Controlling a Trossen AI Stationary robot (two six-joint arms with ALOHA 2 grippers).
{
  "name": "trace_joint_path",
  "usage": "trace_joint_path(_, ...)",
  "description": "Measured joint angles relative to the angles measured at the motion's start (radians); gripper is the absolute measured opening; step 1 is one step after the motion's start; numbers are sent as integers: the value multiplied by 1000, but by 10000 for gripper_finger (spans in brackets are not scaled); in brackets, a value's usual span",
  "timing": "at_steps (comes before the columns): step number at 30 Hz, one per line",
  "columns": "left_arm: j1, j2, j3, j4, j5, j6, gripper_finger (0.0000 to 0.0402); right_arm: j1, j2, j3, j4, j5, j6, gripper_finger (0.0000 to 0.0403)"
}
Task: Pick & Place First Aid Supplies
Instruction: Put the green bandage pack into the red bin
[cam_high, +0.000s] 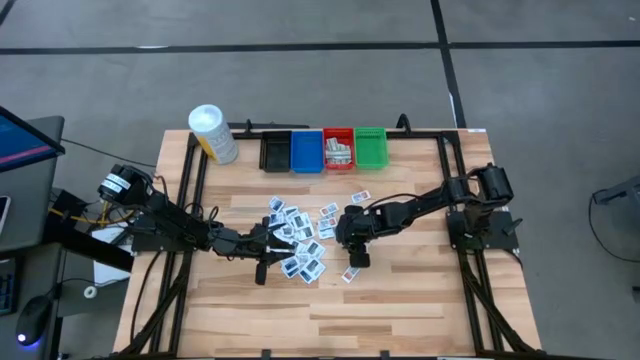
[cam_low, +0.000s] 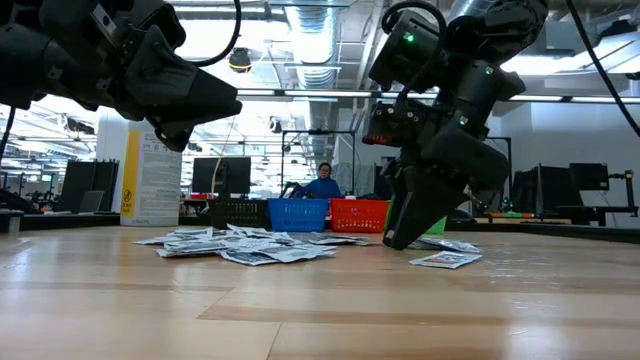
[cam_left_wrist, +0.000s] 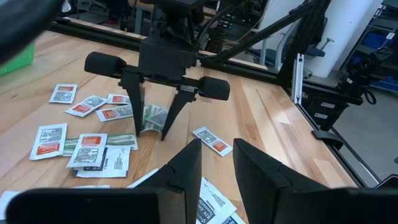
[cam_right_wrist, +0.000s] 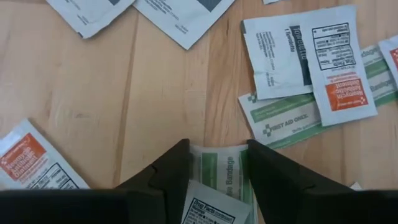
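Pale green packet (cam_right_wrist: 219, 167) sits between our right tool's (cam_right_wrist: 217, 163) parted fingers on the bench (cam_right_wrist: 112, 93), ready for pinching; our left tool (cam_left_wrist: 216, 163) hovers, fingers apart, empty.

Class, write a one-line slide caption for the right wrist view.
Right gripper straddles a green bandage packet on the wooden table among scattered first aid packets.

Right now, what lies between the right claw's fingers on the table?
The right claw straddles a pale green bandage strip, with a white packet overlapping its near end. How far the strip runs under that packet and the fingers is hidden.
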Motion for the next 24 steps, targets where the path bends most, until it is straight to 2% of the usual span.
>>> trace_joint_path(10,0,0,0,0,0,0,93,6,-42,-4,-7,2,-17,102)
trace_joint_path(16,0,0,0,0,0,0,93,6,-43,-2,-6,2,-61,95)
trace_joint_path(24,0,0,0,0,0,0,93,6,-46,68,-34,2,-61,92)
